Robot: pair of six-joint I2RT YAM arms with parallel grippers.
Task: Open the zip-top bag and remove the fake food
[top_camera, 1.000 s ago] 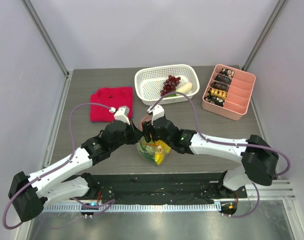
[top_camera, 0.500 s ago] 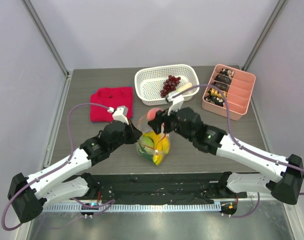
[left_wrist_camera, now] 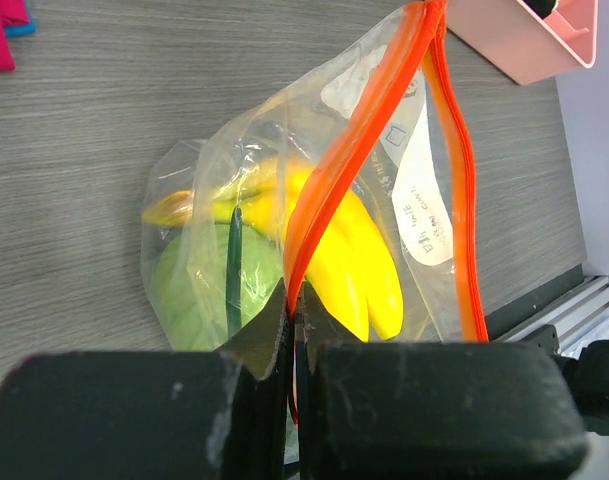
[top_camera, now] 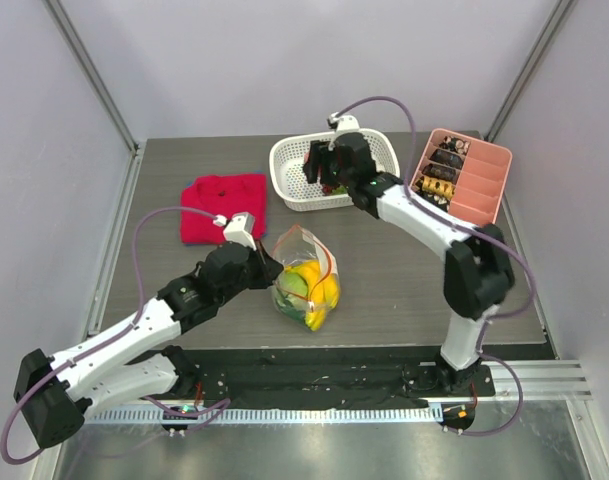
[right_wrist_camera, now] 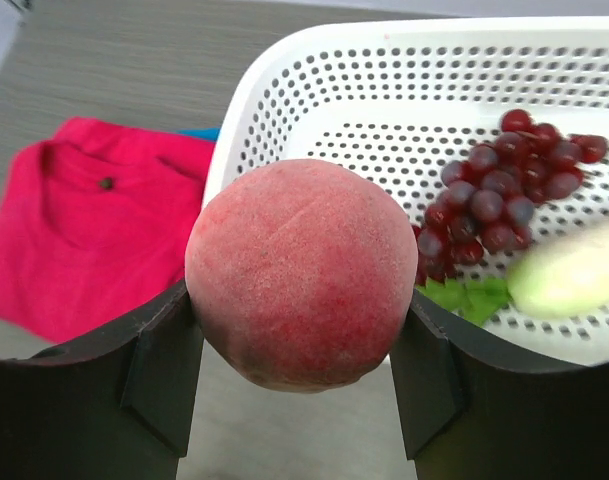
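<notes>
The zip-top bag (top_camera: 306, 283) stands on the table in the middle, its mouth open and its orange zipper strip (left_wrist_camera: 369, 120) spread apart. Inside it are yellow bananas (left_wrist_camera: 359, 265) and a green round piece (left_wrist_camera: 194, 300). My left gripper (left_wrist_camera: 296, 322) is shut on the bag's zipper edge, seen beside the bag (top_camera: 267, 268). A pink-red fruit (right_wrist_camera: 296, 275) is clamped in my right gripper (right_wrist_camera: 296, 300), which hangs over the near left rim of the white basket (top_camera: 284, 158). Dark red grapes (right_wrist_camera: 504, 190) and a white radish-like piece (right_wrist_camera: 574, 270) lie in the basket (right_wrist_camera: 284, 70).
A red cloth (top_camera: 224, 207) lies left of the basket. The pink divided tray (top_camera: 479, 190) with dark brown pieces sits at the back right. Grey walls close in the table on the left, back and right.
My right gripper has carried the pink-red fruit from the bag's mouth up and back to the basket's rim. The left gripper keeps its hold on the bag.
</notes>
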